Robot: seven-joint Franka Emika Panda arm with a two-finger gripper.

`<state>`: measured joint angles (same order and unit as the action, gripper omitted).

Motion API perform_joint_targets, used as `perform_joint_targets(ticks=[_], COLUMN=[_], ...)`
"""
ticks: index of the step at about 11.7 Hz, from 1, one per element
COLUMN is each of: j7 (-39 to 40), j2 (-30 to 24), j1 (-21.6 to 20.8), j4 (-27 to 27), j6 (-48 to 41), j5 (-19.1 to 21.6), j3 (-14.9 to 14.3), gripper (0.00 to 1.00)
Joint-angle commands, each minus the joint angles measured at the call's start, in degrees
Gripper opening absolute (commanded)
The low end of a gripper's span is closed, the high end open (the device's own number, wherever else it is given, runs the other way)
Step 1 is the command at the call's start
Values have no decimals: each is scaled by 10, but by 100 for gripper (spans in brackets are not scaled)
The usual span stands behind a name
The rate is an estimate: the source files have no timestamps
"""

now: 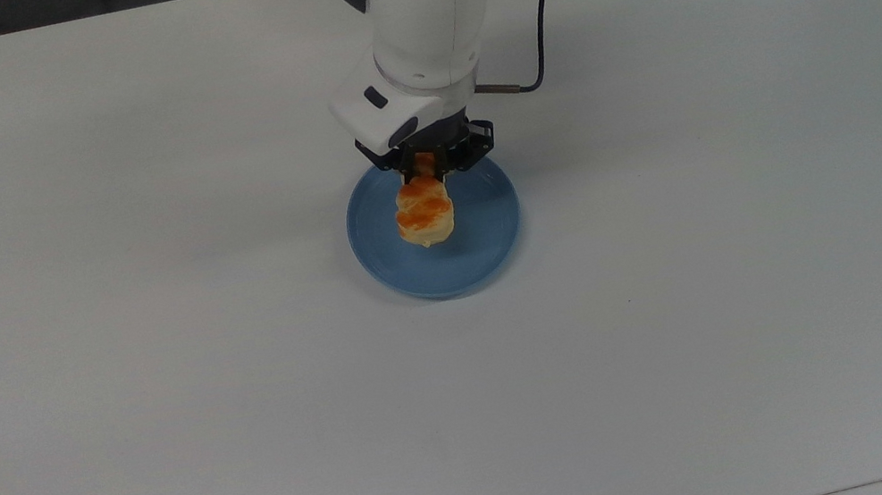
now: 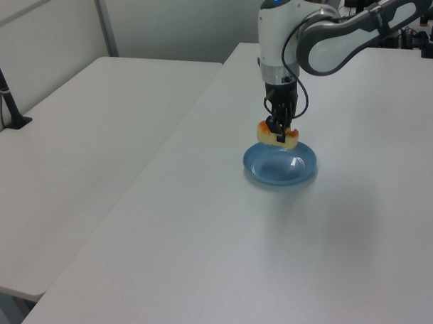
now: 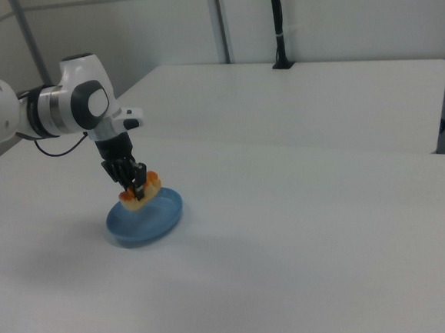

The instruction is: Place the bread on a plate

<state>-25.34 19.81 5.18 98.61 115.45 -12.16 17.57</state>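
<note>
My gripper [image 1: 424, 167] [image 2: 278, 135] [image 3: 138, 190] is shut on the bread [image 1: 424, 212] [image 2: 277, 135] [image 3: 141, 194], a small pale-yellow loaf with orange-brown glazed bumps. The loaf hangs just above the round light-blue plate [image 1: 487, 248] [image 2: 281, 167] [image 3: 146, 220], over its half nearer the arm. The plate lies flat on the white table [image 1: 156, 379] near its middle, and nothing lies in it. In the left and right views a small gap shows between the loaf's underside and the plate.
A second white table [image 2: 80, 138] [image 3: 317, 97] adjoins this one, at the left view's left and the right view's back. A black post [image 2: 4, 91] [image 3: 278, 23] stands on it. The arm's dark cable [image 1: 540, 39] loops out on the top view's right of the wrist.
</note>
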Motion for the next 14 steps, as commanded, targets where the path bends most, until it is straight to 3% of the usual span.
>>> perform_joint_targets(ticks=[1, 5, 6, 7, 8, 11, 14], j7=[-18, -36, -36, -37, -51, -60, -57], j2=[4, 27, 27, 27, 26, 21, -45], j1=[-7, -21, -22, -23, -22, -21, -1], j4=[30, 30, 30, 30, 30, 28, 21], j6=[35, 62, 60, 57, 55, 39, -24], j5=[10, 2, 2, 2, 0, -12, -8], j3=[-4, -4, -4, -4, -4, -4, -5], gripper=[30, 30, 55, 87, 99, 100, 100])
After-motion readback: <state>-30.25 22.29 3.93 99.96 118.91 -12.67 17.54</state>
